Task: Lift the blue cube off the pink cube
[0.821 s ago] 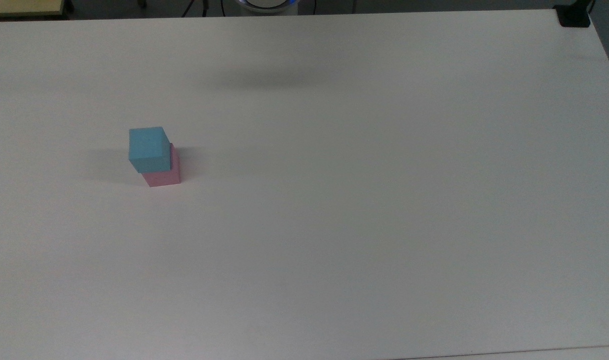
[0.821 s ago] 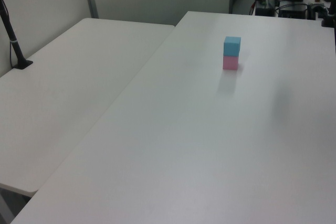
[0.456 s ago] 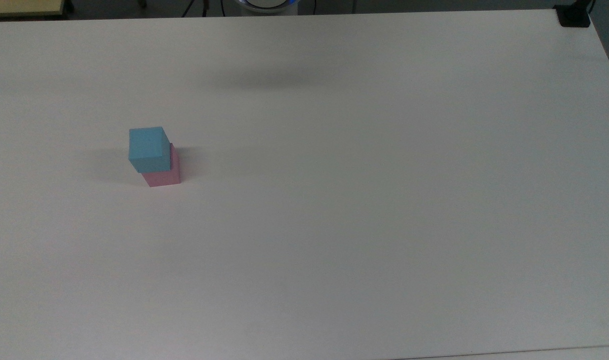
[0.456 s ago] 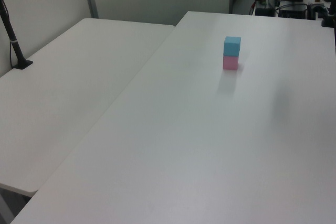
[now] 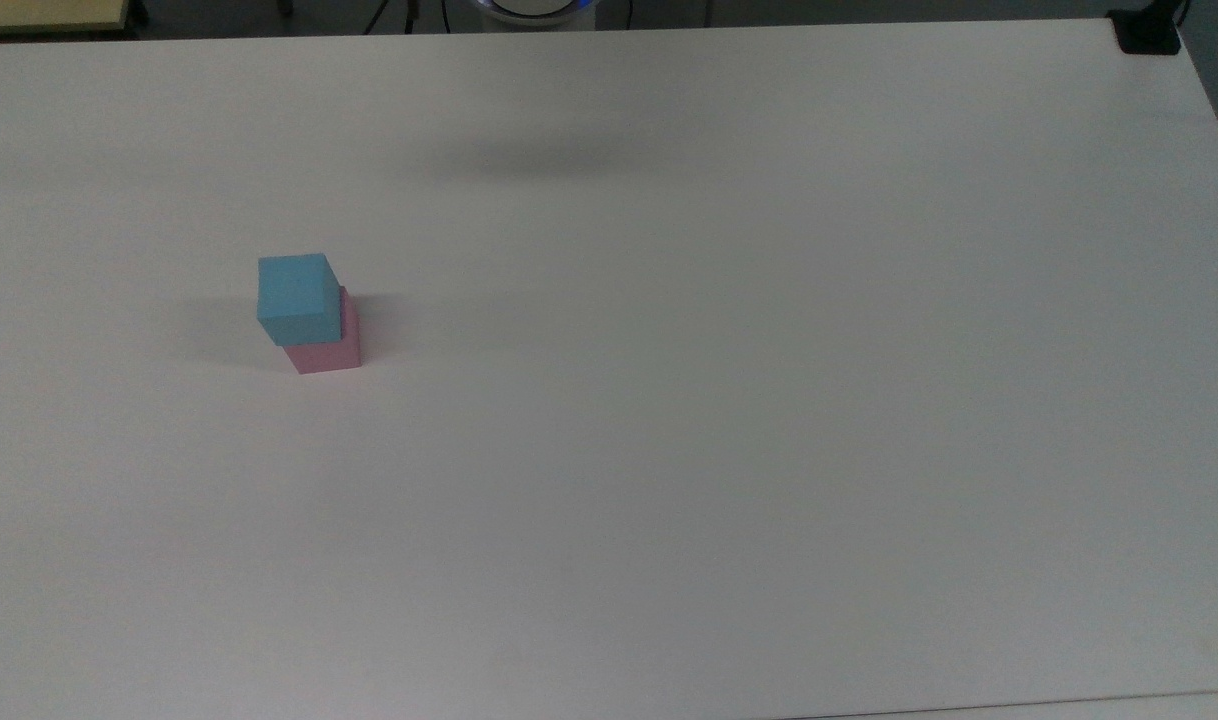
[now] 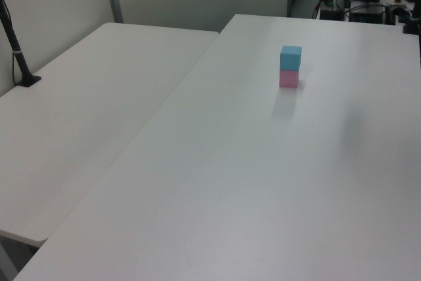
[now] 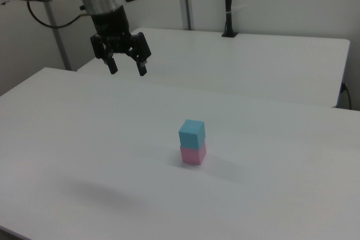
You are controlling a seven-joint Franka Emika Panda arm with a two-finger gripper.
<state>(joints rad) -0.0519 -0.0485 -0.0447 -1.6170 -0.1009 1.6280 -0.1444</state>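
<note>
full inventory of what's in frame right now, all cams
blue cube: 1, light blue, stacked on the pink cube, toward the top view's left
pink cube: 1, pale pink, on the table under the blue cube
table: 1, white, holds the stack
second table: 1, white, alongside on the left view's left
black post: 1, on the second table
end effector: 1, black, open, in the air up and to the right view's left of the stack

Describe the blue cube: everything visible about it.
The blue cube is small, light blue and matte, with plain faces. It sits upright on the pink cube, about the same size, slightly offset from it. Only the pink cube touches it. The open gripper hangs high and well away.
</note>
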